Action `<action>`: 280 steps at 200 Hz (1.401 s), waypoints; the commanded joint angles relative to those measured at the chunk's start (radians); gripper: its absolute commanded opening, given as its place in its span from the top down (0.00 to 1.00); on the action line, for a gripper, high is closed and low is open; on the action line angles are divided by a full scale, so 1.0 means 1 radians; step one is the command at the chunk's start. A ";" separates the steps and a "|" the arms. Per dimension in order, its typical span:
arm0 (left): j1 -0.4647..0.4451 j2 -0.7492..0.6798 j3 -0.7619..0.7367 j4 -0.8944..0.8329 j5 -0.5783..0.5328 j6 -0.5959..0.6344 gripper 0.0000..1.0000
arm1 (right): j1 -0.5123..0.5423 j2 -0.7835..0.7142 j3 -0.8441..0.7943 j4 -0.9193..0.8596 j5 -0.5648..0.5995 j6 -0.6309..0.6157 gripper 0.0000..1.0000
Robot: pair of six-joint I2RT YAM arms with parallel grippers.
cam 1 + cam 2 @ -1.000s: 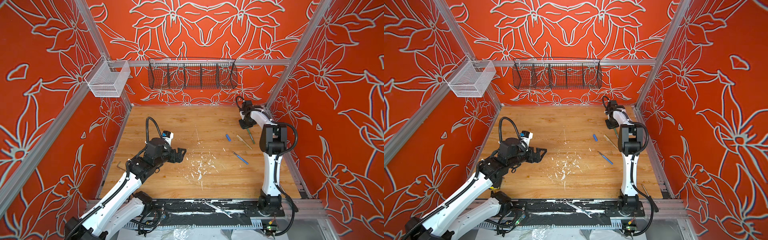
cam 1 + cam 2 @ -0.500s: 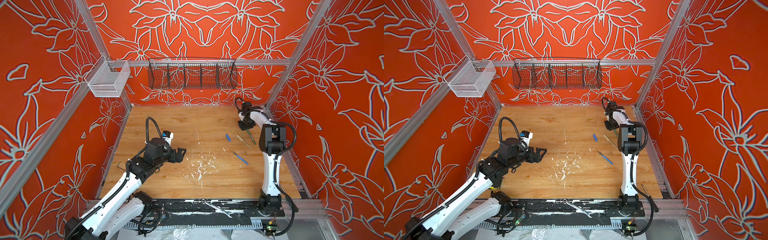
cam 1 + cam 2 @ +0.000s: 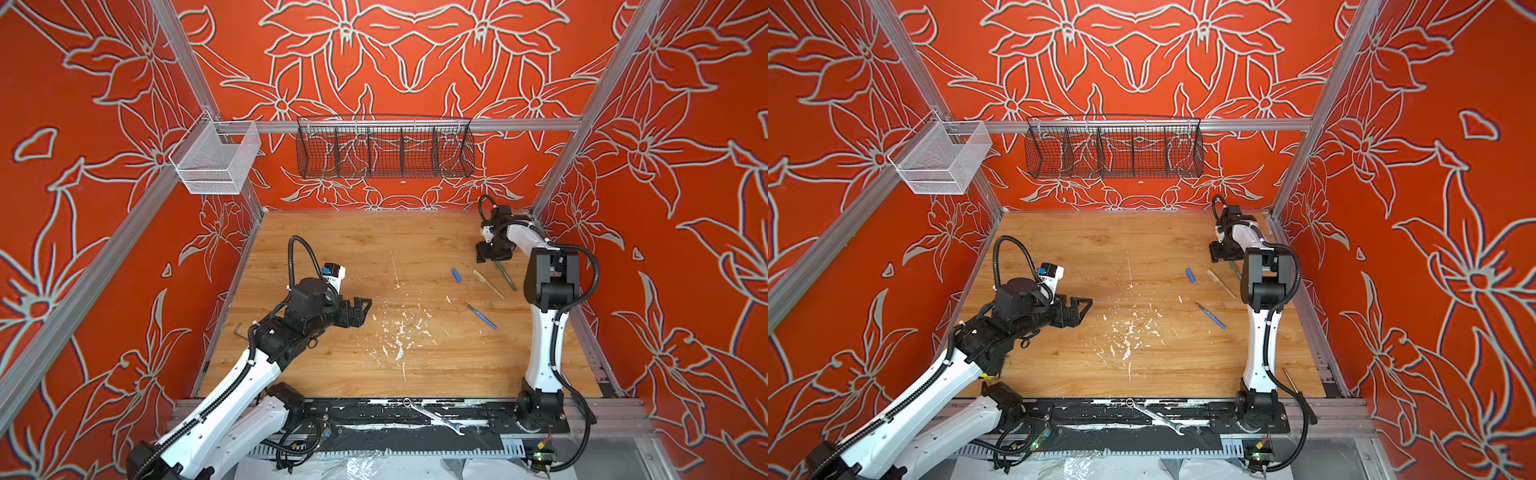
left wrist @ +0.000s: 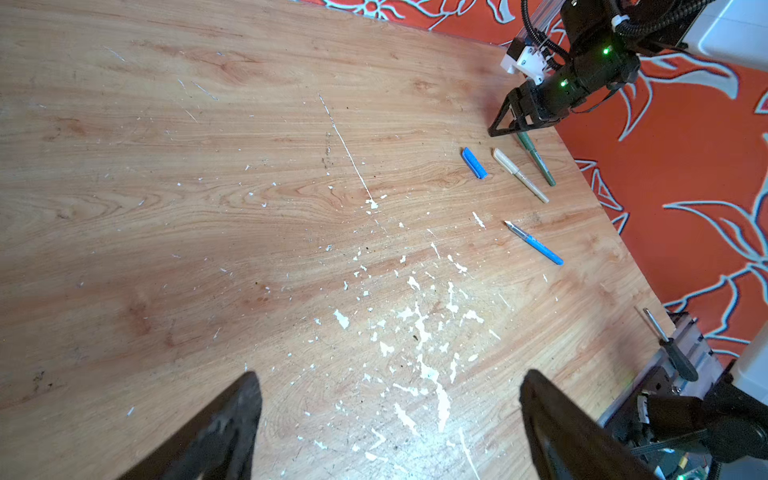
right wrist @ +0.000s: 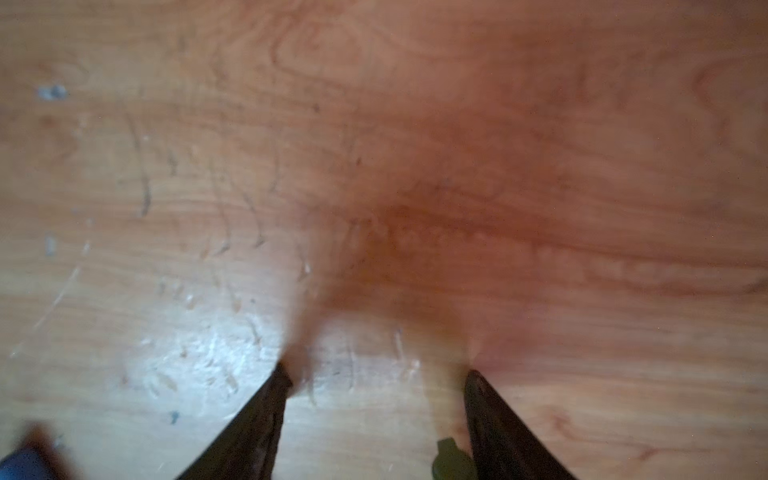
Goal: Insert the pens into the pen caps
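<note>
The wooden table (image 3: 332, 249) is scuffed and flecked with white. The left pincer (image 3: 365, 309) hangs above it near the middle with its jaws spread wide and nothing between them. Everything for the job lies well apart from it, out ahead of its fingertips (image 4: 245, 395).

The right pincer (image 3: 484, 253) is down at the table's far corner, tips close to the wood. Its jaws stand released – from its own wrist camera bare board shows between the two dark fingers (image 5: 274, 399).

The green pen (image 3: 505, 276) starts right at this pincer. One end lies in the gap, just beside one finger and unclamped, and the rest runs out from under it. The beige pen (image 3: 488, 284) lies next to the green one, roughly parallel, near the right pincer but not touching it.

The blue pen (image 3: 481, 316) lies farther from that pincer, alone, its pointed tip bare. The blue cap (image 3: 456, 275) – the smallest piece – sits just beside the beige pen and clear of the blue pen.
</note>
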 commanded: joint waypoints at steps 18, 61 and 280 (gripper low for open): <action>0.007 0.002 -0.024 0.030 0.062 -0.005 0.03 | -0.007 -0.068 -0.099 0.049 -0.123 0.064 0.28; 0.006 0.030 -0.026 0.058 0.100 0.000 0.03 | -0.009 -0.156 -0.144 0.097 -0.079 0.086 0.28; -0.128 0.157 -0.001 0.178 -0.046 0.015 0.03 | 0.058 -0.469 -0.386 0.099 -0.169 0.163 0.35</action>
